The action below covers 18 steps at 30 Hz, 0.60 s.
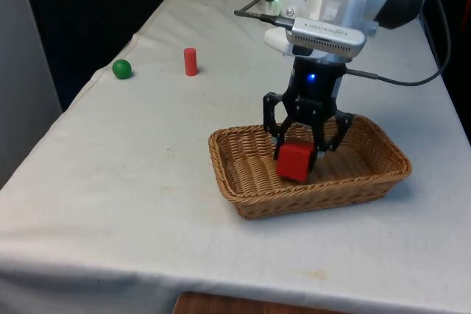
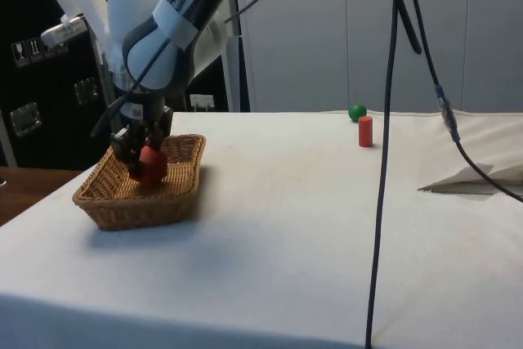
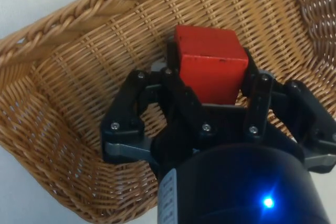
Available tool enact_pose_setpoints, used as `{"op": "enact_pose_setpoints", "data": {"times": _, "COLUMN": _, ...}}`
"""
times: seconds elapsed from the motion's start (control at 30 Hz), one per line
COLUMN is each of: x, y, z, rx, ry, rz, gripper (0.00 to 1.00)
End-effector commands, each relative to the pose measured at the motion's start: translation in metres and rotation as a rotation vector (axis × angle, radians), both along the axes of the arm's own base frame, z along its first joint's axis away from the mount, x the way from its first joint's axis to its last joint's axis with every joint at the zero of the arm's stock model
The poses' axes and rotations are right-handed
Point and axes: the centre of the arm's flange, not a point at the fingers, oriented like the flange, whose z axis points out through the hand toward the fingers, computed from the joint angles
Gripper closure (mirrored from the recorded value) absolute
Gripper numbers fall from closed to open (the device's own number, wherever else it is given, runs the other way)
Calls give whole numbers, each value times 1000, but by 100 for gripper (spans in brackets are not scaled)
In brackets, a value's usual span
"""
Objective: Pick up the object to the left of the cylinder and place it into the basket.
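A basket (image 1: 243,182) stands on the table (image 1: 132,182) at the front view's right, near side. Inside it, the hand (image 1: 298,154) holds a cube (image 1: 295,162). Far left stands a cylinder (image 1: 190,62), with a ball (image 1: 122,69) to its left.

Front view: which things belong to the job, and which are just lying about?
In the job: cube, held by the end effector inside the basket; cylinder, as landmark.
Lying about: ball.
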Motion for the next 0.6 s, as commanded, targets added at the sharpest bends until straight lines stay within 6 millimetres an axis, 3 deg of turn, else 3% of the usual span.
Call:
{"op": "enact_pose_setpoints", "data": {"times": 0.0, "x": 0, "y": 0, "z": 0, "rx": 3, "ry": 0, "rz": 0, "gripper": 90}}
{"op": "enact_pose_setpoints", "data": {"times": 0.07, "x": -1, "y": 1, "z": 0, "rx": 2, "ry": 1, "rz": 1, "gripper": 73}}
{"op": "enact_pose_setpoints", "data": {"times": 0.1, "x": 0, "y": 0, "z": -1, "rx": 2, "ry": 1, "rz": 0, "gripper": 54}}
{"op": "enact_pose_setpoints", "data": {"times": 0.13, "x": 0, "y": 1, "z": 0, "rx": 0, "ry": 1, "rz": 1, "gripper": 44}}
{"op": "enact_pose_setpoints", "data": {"times": 0.17, "x": 0, "y": 0, "z": -1, "rx": 1, "ry": 1, "rz": 1, "gripper": 44}}
{"op": "enact_pose_setpoints", "data": {"times": 0.3, "x": -1, "y": 1, "z": -1, "rx": 0, "ry": 2, "rz": 2, "gripper": 5}}
{"op": "enact_pose_setpoints", "data": {"times": 0.33, "x": -1, "y": 1, "z": -1, "rx": 0, "ry": 2, "rz": 2, "gripper": 0}}
{"op": "enact_pose_setpoints", "data": {"times": 0.57, "x": 0, "y": 0, "z": 3, "rx": 1, "ry": 0, "rz": 0, "gripper": 0}}
